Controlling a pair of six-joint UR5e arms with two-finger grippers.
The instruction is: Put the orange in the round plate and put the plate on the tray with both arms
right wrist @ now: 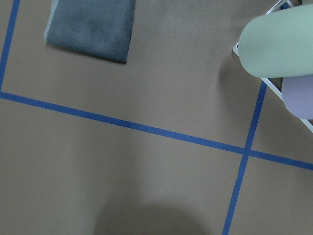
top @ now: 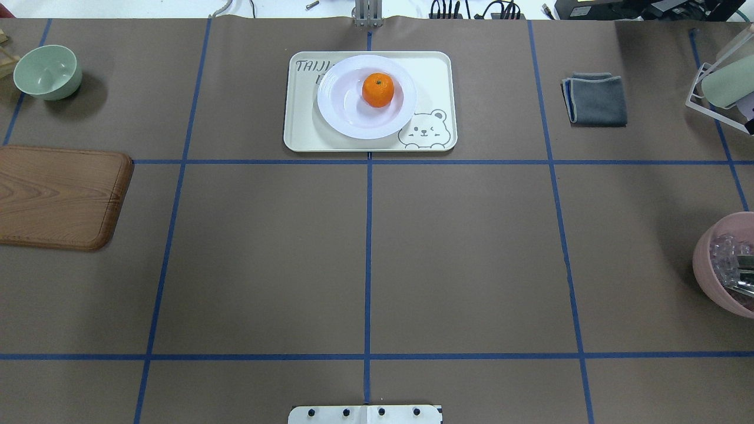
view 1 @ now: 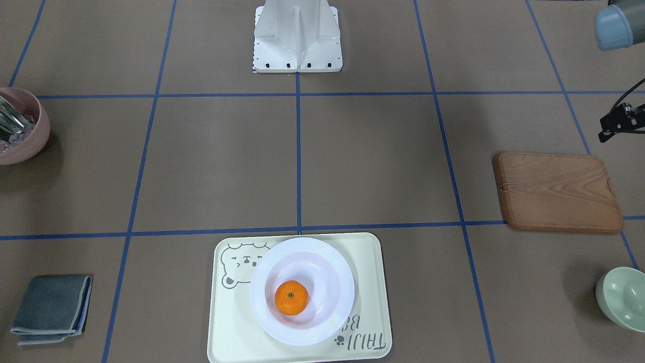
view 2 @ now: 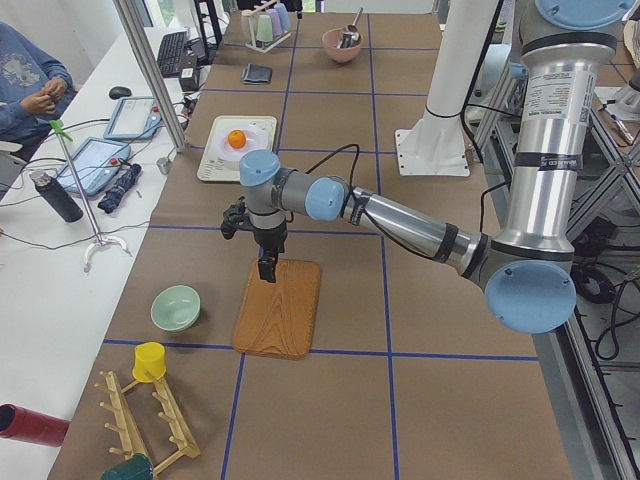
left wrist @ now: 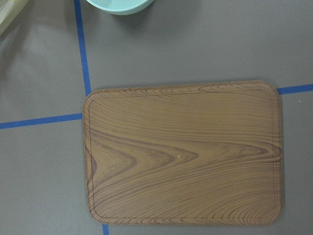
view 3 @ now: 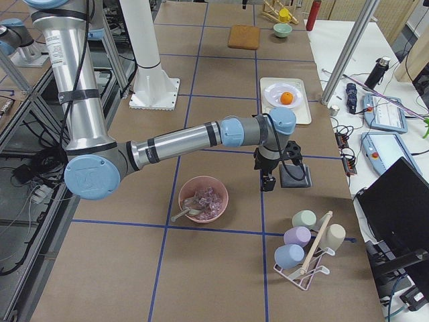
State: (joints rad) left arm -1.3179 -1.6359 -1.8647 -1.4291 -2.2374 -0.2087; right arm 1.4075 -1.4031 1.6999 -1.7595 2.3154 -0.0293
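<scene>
The orange (view 1: 291, 297) (top: 377, 89) lies inside the white round plate (view 1: 342, 282) (top: 333, 112). That plate rests on the cream bear tray (view 1: 375, 262) (top: 436, 76) at the table's far middle. Neither gripper touches them. My left gripper (view 2: 266, 268) hangs over the wooden board, well away from the tray; only the left side view shows it whole, and it is open. My right gripper (view 3: 268, 180) hovers over bare table near the grey cloth and pink bowl, also open.
A wooden board (top: 59, 197) (left wrist: 181, 152) and a pale green bowl (top: 47, 70) lie on my left. On my right are a folded grey cloth (top: 595, 97), a pink bowl (top: 727, 265) holding ice-like pieces, and a cup rack (top: 727, 82).
</scene>
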